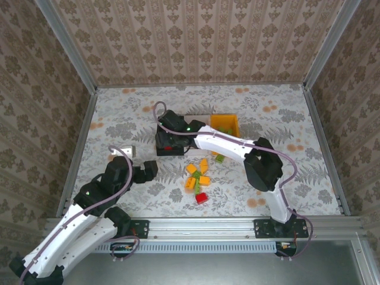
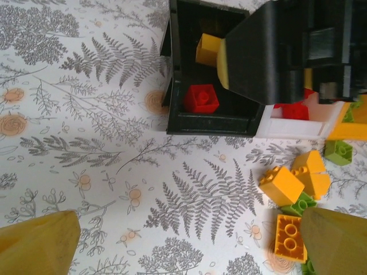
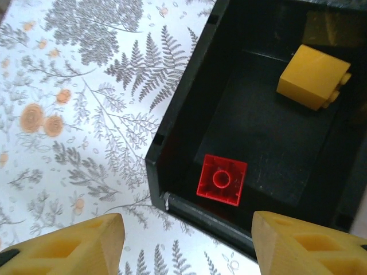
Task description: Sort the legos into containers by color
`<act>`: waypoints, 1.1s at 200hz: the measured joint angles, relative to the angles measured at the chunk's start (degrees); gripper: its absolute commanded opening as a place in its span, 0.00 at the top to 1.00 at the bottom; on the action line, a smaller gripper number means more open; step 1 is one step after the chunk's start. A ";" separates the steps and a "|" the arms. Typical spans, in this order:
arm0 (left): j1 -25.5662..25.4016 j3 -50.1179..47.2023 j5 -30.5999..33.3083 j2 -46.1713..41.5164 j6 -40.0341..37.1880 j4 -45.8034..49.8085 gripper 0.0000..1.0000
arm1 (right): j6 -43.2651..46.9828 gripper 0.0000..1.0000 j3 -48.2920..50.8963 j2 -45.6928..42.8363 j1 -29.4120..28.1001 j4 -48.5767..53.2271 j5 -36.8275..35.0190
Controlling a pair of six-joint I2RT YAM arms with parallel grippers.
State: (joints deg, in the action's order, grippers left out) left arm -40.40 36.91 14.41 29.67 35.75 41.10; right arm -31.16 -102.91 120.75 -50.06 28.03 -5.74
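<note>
The black container (image 3: 172,143) holds a red lego (image 3: 221,179) lying studs down and a yellow lego (image 3: 312,77). My right gripper (image 3: 189,252) hangs open over this bin's near corner, with nothing between its fingers. In the top view it (image 1: 169,129) is above the black container (image 1: 178,153), with the white container (image 1: 200,117) and the orange container (image 1: 225,123) to the right. Loose yellow legos (image 2: 281,184), a flat yellow one (image 2: 288,235) and a green one (image 2: 338,152) lie on the table. My left gripper (image 2: 189,246) is open above bare cloth left of that pile.
A lone red lego (image 1: 202,198) lies nearest the arms, below the pile (image 1: 199,175). The white container (image 2: 292,129) has a red lego (image 2: 295,110) inside. A small grey block (image 1: 126,151) sits left of the bins. Patterned walls enclose the table.
</note>
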 measured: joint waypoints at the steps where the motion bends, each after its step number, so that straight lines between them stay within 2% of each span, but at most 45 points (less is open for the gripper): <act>1: 0.00 0.00 0.00 -0.07 0.00 0.13 0.00 | 0.00 0.41 -0.07 0.13 0.00 0.07 0.00; 62: 0.37 0.00 -0.22 -4.20 0.00 1.66 0.00 | -0.55 0.41 -5.35 6.86 0.00 4.81 -2.16; 192: 0.81 0.00 -1.11 -4.31 0.00 2.69 0.00 | -0.50 0.41 -11.69 12.76 -0.15 8.26 -3.91; 220: 1.14 0.00 -1.11 -4.31 0.02 2.71 0.00 | -0.48 0.47 -12.44 13.62 -0.13 8.46 -4.22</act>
State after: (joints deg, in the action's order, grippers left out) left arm -39.27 36.91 13.30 25.36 35.77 43.81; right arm -31.64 -115.35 134.37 -50.19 36.49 -9.96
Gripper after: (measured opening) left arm 0.997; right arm 0.554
